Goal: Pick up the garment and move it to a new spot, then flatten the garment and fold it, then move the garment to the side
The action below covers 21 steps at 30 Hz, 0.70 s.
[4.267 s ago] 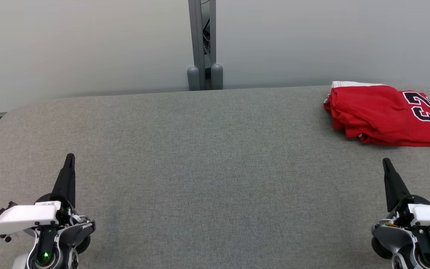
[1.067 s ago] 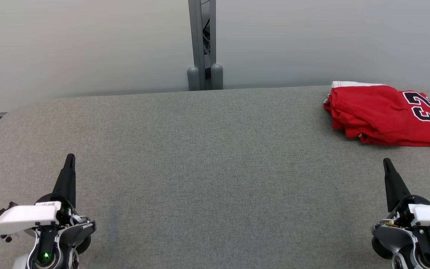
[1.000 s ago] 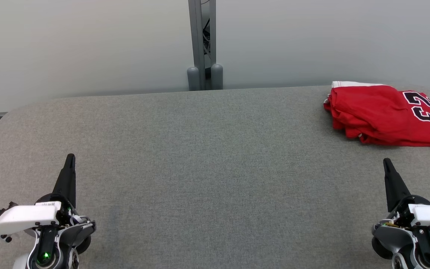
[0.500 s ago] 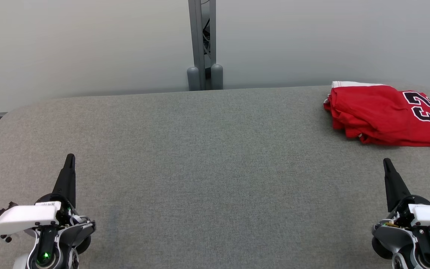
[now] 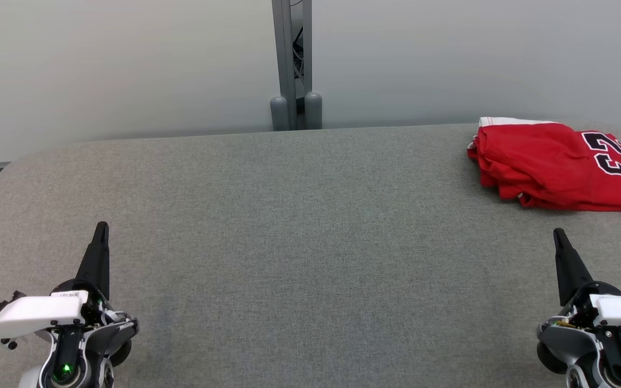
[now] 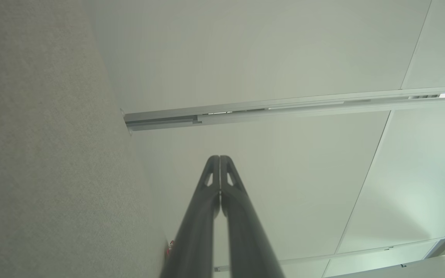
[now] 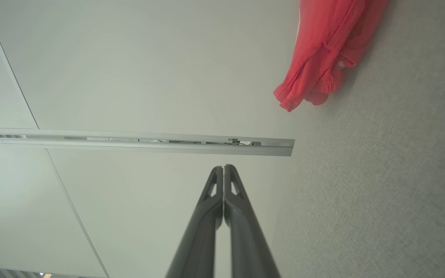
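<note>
The garment, a red jersey with a dark white-edged number, lies folded at the far right of the grey table; it also shows in the right wrist view as a red bundle. My left gripper rests at the lower left, shut and empty, its tips touching in the left wrist view. At the lower right my right gripper is shut too with nothing in it, a short way nearer than the garment; its own camera shows the tips pressed together.
A pale wall runs behind the table, with a grey metal post at its middle. The table's far corners are rounded. Bare grey felt stretches between the two grippers and out to the left.
</note>
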### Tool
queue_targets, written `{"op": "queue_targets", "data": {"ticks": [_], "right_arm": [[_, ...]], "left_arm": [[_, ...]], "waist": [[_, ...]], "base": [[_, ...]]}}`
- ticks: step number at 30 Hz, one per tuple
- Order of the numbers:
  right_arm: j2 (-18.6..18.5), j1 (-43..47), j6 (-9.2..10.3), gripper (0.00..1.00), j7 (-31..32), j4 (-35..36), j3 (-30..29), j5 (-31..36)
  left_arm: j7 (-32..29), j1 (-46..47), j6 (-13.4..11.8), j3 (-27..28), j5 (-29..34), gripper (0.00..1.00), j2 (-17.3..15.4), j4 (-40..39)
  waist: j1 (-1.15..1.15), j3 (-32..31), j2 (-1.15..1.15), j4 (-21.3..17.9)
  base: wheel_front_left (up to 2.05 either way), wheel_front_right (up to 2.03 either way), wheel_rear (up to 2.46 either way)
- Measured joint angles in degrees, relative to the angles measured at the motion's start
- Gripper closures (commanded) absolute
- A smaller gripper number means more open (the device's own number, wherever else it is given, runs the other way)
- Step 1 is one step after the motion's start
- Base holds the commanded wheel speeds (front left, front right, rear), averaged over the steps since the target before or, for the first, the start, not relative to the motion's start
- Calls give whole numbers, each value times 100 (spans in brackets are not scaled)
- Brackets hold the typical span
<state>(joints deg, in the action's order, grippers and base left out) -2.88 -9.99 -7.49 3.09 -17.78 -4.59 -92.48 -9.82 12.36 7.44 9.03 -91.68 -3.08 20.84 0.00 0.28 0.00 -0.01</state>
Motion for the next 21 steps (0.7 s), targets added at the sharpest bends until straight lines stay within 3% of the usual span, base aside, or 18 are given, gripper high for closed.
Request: {"op": "queue_targets", "data": {"ticks": [21], "right_arm": [[2, 0, 1, 100, 0, 0, -3, 0]], "left_arm": [[-8, 1, 0, 9, 9, 100, 4, 0]], "waist": [[0, 0, 0, 0]], "base": [[0, 0, 0]]}}
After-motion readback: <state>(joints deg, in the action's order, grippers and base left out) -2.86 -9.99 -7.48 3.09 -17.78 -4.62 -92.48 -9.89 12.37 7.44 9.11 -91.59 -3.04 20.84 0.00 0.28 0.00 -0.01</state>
